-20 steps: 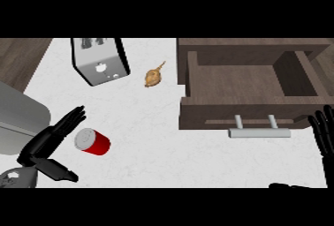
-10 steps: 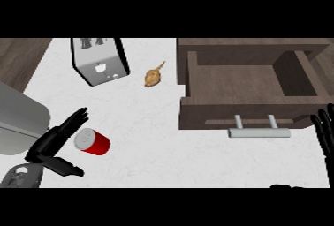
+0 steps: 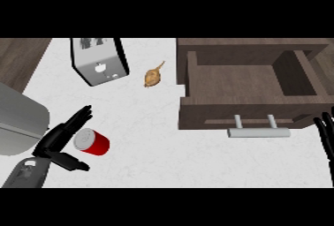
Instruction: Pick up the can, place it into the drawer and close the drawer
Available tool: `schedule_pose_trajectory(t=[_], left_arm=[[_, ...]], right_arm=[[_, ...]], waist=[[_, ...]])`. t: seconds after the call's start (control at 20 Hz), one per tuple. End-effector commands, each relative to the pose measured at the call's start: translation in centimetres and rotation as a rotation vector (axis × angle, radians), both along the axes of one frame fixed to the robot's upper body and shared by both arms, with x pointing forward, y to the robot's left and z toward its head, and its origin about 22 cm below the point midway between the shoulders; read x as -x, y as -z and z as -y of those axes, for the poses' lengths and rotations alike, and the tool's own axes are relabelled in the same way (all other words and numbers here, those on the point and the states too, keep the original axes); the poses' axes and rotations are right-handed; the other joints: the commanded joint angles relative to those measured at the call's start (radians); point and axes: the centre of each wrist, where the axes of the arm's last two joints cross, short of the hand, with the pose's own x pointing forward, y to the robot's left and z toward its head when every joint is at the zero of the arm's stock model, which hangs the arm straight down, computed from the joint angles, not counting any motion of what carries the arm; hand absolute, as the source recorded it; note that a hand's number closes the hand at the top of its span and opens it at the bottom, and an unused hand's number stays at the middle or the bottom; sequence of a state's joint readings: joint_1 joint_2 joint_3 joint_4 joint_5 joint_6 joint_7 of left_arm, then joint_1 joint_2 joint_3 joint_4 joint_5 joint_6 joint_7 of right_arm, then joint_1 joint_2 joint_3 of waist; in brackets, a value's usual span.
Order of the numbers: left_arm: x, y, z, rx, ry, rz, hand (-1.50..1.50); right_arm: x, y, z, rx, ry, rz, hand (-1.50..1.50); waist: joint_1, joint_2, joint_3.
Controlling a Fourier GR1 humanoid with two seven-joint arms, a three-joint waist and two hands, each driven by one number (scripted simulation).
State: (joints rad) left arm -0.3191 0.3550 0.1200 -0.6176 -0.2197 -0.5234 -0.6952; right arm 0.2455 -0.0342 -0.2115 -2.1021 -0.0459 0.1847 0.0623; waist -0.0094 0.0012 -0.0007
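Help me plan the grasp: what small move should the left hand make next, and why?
Probably close the left hand round the red can: the can sits on the counter between its straight fingers and thumb, not yet gripped, and the drawer already stands open to receive it.

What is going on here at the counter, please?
The left hand is open right beside the red can on the counter, not curled round it. The drawer stands open, with nothing visible inside. The right hand rests open at the view's right edge.
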Motion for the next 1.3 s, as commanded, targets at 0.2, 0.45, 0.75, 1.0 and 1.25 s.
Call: schedule_pose_trajectory(t=[0.2,0.45,0.75,1.0,1.25], left_arm=[[-1.5,-0.7,0.7,0.076,0.067,0.027,-1.5],[-1.0,1.1,2.4,0.083,0.067,0.001,-1.5],[-1.3,0.6,2.4,0.108,0.102,0.014,-1.5],[-1.2,1.8,5.8,0.102,0.141,0.019,-1.5],[-2.5,-0.2,5.6,0.129,0.177,0.024,1.5]], right_arm=[[1.0,0.0,1.2,-0.007,0.014,-0.012,-1.5],[0.9,-0.1,0.1,-0.014,0.011,-0.008,-1.5],[1.0,-0.8,0.4,-0.012,-0.009,0.005,-1.5],[1.1,-1.2,0.5,-0.004,0.012,-0.017,-1.5],[1.3,-1.9,-1.3,-0.026,-0.004,0.011,-1.5]], waist=[[0.002,-0.001,0.0],[0.0,0.0,0.0],[0.005,-0.002,0.0],[0.004,-0.001,0.0],[0.009,-0.003,0.001]])
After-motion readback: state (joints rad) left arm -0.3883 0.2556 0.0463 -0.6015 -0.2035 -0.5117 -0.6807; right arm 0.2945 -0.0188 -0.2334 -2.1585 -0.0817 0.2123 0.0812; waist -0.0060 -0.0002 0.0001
